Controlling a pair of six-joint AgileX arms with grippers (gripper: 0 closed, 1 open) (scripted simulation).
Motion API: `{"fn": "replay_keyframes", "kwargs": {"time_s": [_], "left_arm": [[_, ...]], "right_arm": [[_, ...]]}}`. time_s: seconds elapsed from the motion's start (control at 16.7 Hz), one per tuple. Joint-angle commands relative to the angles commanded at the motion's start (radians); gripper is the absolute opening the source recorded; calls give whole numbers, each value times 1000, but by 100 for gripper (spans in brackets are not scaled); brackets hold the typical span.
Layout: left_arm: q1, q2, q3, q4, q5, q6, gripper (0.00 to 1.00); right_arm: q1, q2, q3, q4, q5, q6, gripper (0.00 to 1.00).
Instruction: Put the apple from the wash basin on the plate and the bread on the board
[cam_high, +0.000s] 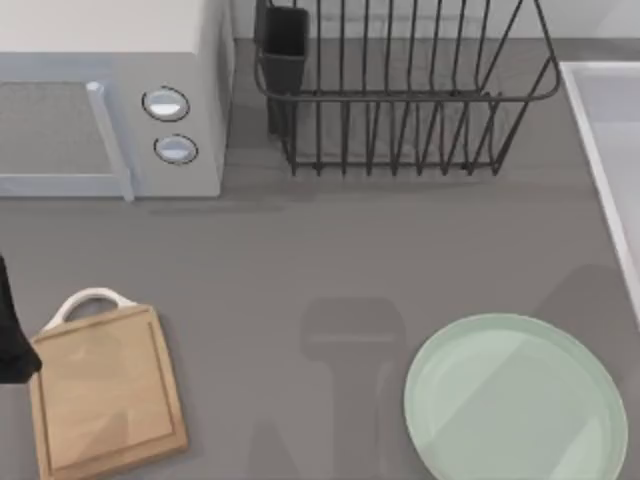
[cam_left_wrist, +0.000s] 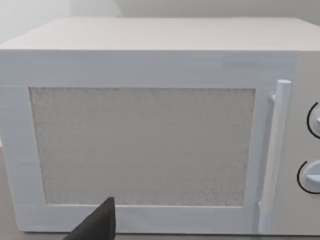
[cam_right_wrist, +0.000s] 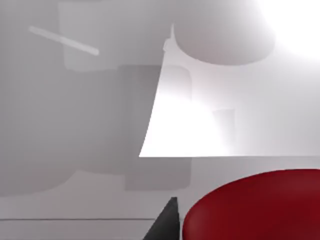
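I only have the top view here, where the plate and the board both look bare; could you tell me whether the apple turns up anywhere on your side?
Observer: Yes, the apple is in the right wrist view, large and close to that camera.
Operator: What is around it?
Observer: Pale, smooth surfaces, probably the inside of the wash basin.
Operator: And the left arm?
Observer: Its wrist camera faces the front of the microwave, door shut.
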Motion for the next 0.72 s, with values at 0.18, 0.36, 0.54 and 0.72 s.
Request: {"fn": "replay_keyframes", "kwargs": {"time_s": [0.18, 0.36, 0.54, 0.72], "left_arm": [[0, 0, 0, 0, 0, 0, 100], [0, 0, 0, 0, 0, 0, 100], [0, 0, 0, 0, 0, 0, 100], [0, 0, 0, 0, 0, 0, 100]], "right_arm": [[1, -28, 12, -31, 0, 0, 0], [2, -25, 11, -28, 0, 3, 0], [41, -68, 28, -38, 4, 45, 0], [134, -136, 15, -63, 10, 144, 0]]}}
